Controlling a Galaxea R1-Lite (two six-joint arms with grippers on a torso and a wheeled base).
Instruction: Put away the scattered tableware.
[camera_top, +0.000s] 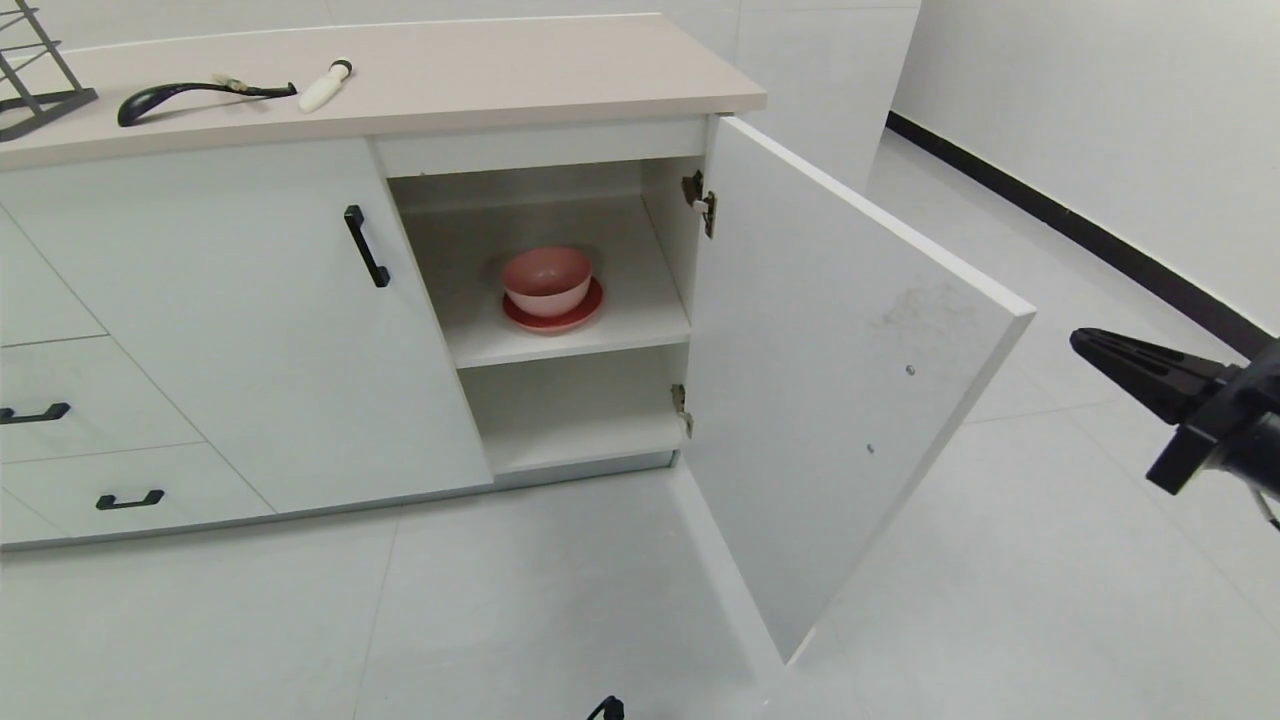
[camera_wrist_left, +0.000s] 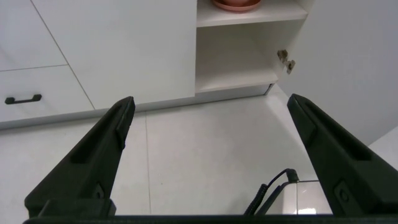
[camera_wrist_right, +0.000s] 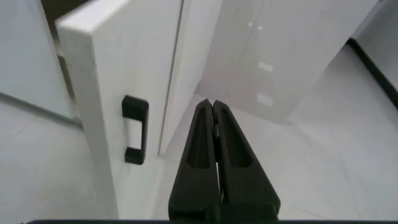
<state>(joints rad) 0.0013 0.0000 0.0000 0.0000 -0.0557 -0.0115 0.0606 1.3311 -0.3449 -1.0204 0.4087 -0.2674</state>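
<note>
While the cabinet stands with its right door swung wide open, two shelves show inside. On the top shelf sits a red plate, and a pink bowl sits upright on that plate. The bowl looks like it has nothing in it. The bottom shelf is bare white board. In the left wrist view the edge of the red plate peeks over the shelf.

On the counter above lie more things. A long black spoon lies flat near the left end. Just beside its handle tip lies a small white-handled tool; what kind of tool it is cannot be told. A dark wire rack stands at the far left edge, and what it holds cannot be seen.

The left cabinet door is shut and has a black handle. Left of it are drawers, all shut.

The right gripper hangs in the air to the right of the open door, well apart from it. Its two fingers are pressed together with nothing between them, and the open door's black handle is near it.

The left gripper is high over the floor and faces the cabinet. Its fingers are spread wide and hold nothing.
</note>
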